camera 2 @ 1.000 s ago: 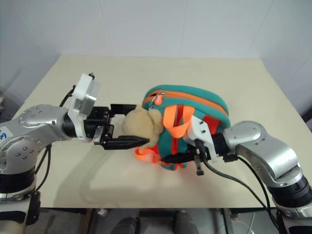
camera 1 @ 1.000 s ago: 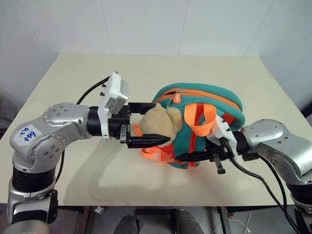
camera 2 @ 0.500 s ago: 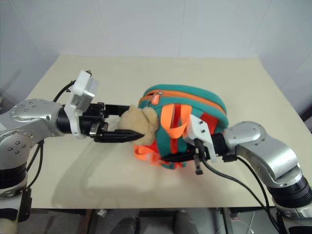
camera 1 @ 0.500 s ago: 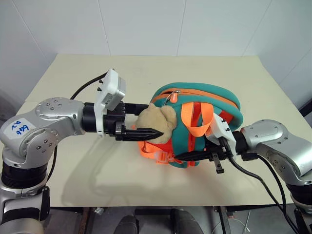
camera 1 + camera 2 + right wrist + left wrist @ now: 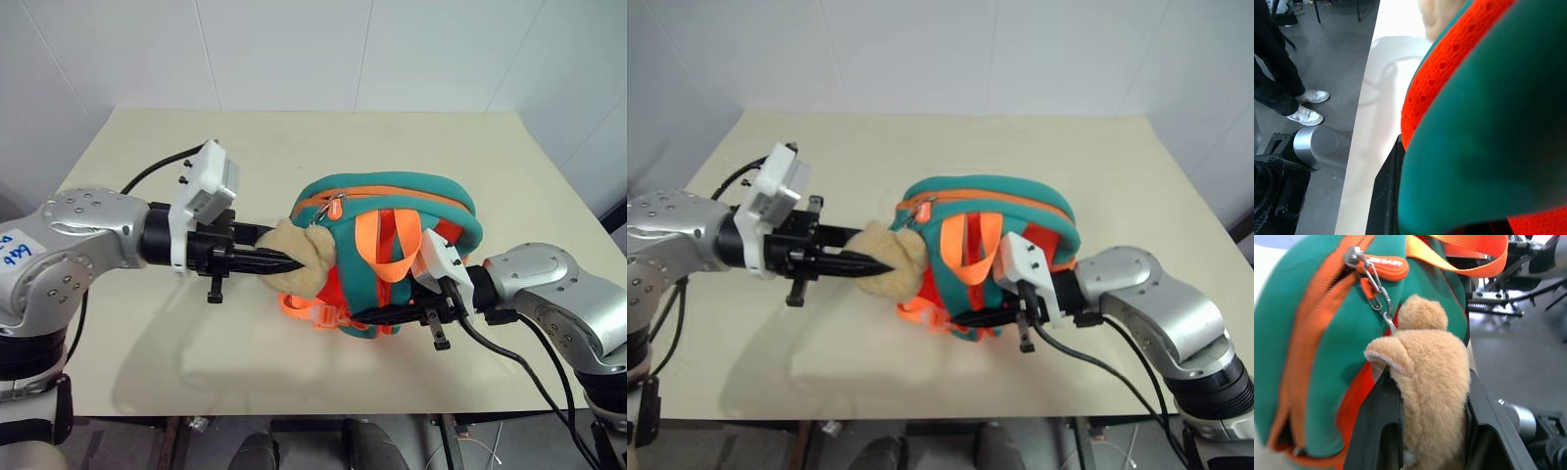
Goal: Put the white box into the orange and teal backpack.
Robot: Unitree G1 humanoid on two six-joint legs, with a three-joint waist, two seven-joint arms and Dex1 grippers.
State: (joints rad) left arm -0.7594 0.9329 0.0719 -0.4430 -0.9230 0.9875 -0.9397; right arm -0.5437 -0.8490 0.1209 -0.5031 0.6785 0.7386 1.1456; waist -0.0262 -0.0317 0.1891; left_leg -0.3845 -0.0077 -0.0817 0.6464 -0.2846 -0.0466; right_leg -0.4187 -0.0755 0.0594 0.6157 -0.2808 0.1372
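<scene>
Tan plush fills the space between the left gripper's point(image 5: 279, 262) black fingers point(image 5: 1376, 421): they are pressed in on the plush toy point(image 5: 302, 262) from both sides, as the left wrist view shows. The toy hangs by a small metal clip point(image 5: 1382, 303) from the zipper pull on the orange and teal backpack point(image 5: 392, 220), which lies just past that gripper's fingertips on the beige table point(image 5: 294, 147).

On the near side of the backpack, the right gripper point(image 5: 367, 315) reaches in under the bag's lower edge, its fingers drawn nearly together on the teal and orange fabric; the right wrist view shows the bag's teal trim and orange mesh pressed right against a black finger point(image 5: 1386, 196).

Between the two grippers, orange straps point(image 5: 387, 245) loop over the bag's face and an orange buckle point(image 5: 304, 308) rests on the tabletop.

A person's legs and white shoes point(image 5: 1305, 110) stand on the grey floor beyond the table edge.
</scene>
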